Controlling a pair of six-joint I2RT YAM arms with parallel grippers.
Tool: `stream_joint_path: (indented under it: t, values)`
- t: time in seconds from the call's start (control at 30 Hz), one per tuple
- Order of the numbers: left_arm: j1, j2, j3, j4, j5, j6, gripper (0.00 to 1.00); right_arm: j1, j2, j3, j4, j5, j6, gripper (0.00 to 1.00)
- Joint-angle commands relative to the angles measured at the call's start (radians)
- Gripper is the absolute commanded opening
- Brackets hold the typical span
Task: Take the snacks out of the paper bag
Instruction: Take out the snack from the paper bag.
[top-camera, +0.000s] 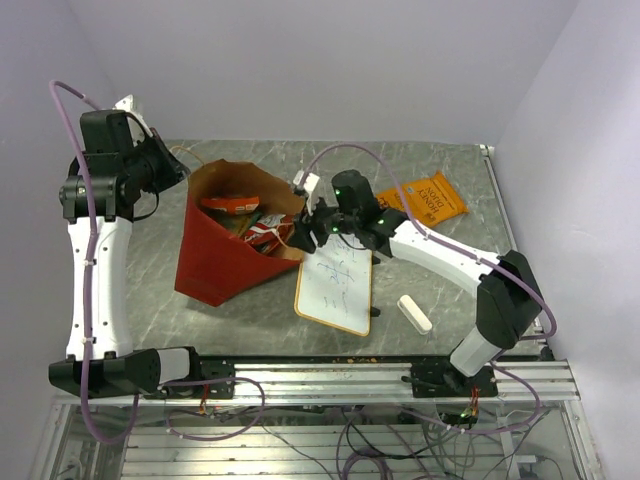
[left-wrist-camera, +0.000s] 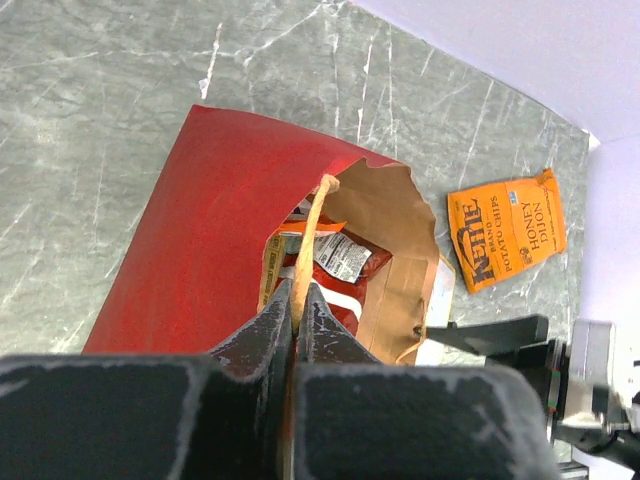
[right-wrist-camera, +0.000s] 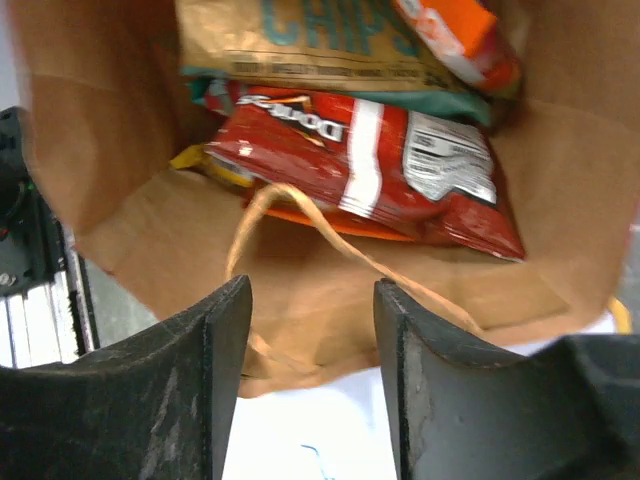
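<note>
The red paper bag (top-camera: 225, 255) is held up by its handle, tilted, its brown mouth open toward the right. Inside are a red Doritos packet (right-wrist-camera: 370, 170), a brown chips packet (right-wrist-camera: 300, 35), an orange packet (right-wrist-camera: 455, 30) and bits of teal and yellow. An orange Kettle chips packet (top-camera: 432, 197) lies on the table outside the bag. My left gripper (left-wrist-camera: 296, 295) is shut on the bag's string handle (left-wrist-camera: 305, 250), at the bag's far left corner (top-camera: 178, 172). My right gripper (right-wrist-camera: 312, 290) is open and empty at the bag's mouth (top-camera: 300, 232), just short of the red packet.
A wood-framed whiteboard (top-camera: 337, 285) lies under my right gripper, touching the bag's mouth. A white eraser block (top-camera: 414, 313) lies to its right near the front edge. A second string handle (right-wrist-camera: 330, 230) loops across the bag's lower lip between my right fingers.
</note>
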Motion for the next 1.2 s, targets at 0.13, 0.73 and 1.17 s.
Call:
stream_joint_path:
  t: [0.13,0.73,1.17]
  values:
    - [-0.004,-0.048,-0.002,0.176,0.072,0.053,0.07,0.146,-0.017,0.049,-0.017,-0.048,-0.174,0.32]
    - [-0.003,0.007,0.028,0.0,-0.046,-0.006,0.07,0.215,-0.13,0.038,-0.064,0.062,-0.471,0.6]
    - [-0.002,0.005,0.014,-0.094,0.036,-0.099,0.07,0.197,0.045,0.188,0.027,0.176,-0.57,0.67]
